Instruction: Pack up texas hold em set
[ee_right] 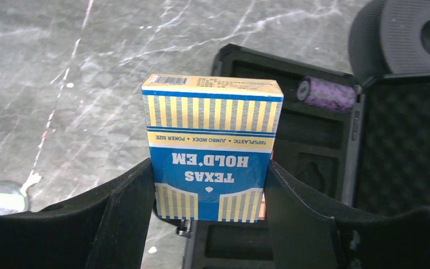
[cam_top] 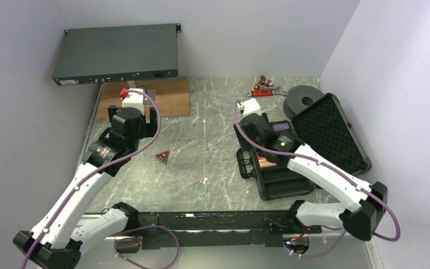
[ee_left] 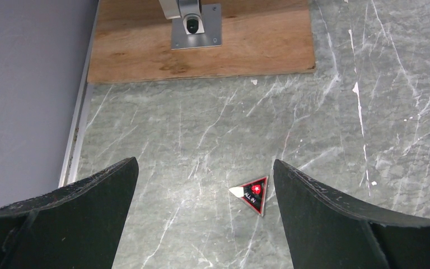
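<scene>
Grips the blue-white card box (ee_right: 211, 145) by its sides in the right gripper (ee_right: 208, 171) above the open black case (ee_right: 313, 145), purple chip stack (ee_right: 326, 93) lying at two o'clock of the box; hangs the left gripper (ee_left: 204, 168) spread wide, grasping nothing, over the table (ee_left: 201, 123), red triangle (ee_left: 252, 194) lying at four o'clock between its fingers.
</scene>
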